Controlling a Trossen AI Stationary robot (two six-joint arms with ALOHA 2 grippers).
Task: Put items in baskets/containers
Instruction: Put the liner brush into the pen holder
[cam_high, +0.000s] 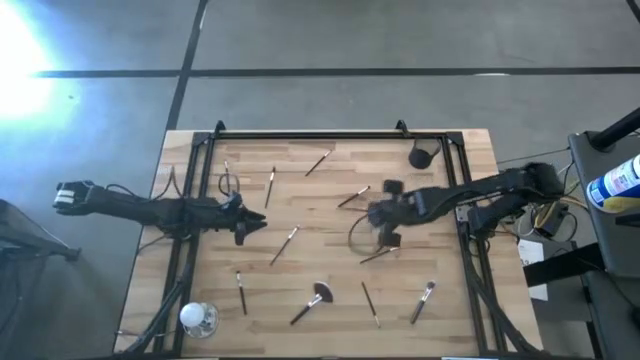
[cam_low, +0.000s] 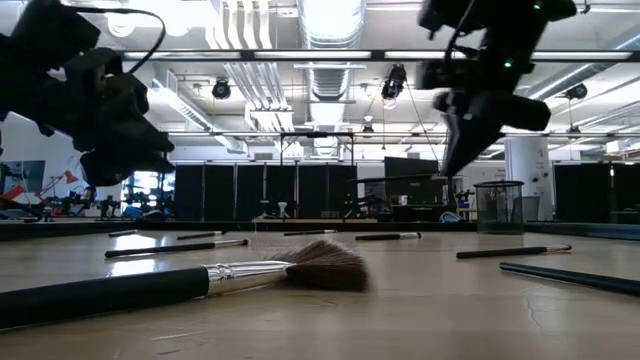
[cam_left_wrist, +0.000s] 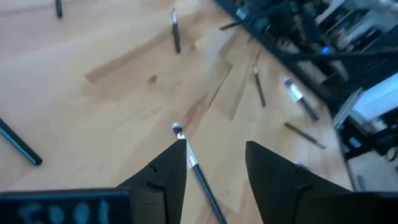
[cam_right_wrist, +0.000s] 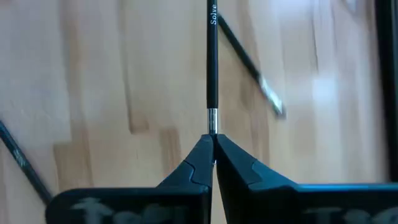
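Wooden planks make up the tabletop (cam_high: 330, 200), ringed by a dark frame, and brushes are scattered across it: a fan brush (cam_high: 313, 300) near the front edge, others lying singly and well apart toward the back and sides. They lie flat and spread out, so each can be approached without disturbing its neighbours. The cup (cam_high: 421, 156) stands at the back right, inside the frame, within easy reach of the right arm.

The right pincer (cam_right_wrist: 213, 144) is pressed together on a thin dark brush (cam_right_wrist: 212, 62), gripped at the metal ferrule so that the handle sticks straight out ahead of the fingertips. Held near the bristle end, the long handle can be swung and lowered into the cup handle-first or tipped in; that is a judgement only. In the high view this pincer (cam_high: 385, 232) is seen mid-table, apart from the cup. In the low view it hangs clear above the wood with the brush in its tips.

The left pincer (cam_left_wrist: 214, 163) is spread, its fingers empty in the air above a brush (cam_left_wrist: 194, 163) lying on the wood, not clamped on it. A grip seems to be in preparation there.

A clear glass object (cam_high: 197, 318) sits at the front left corner.
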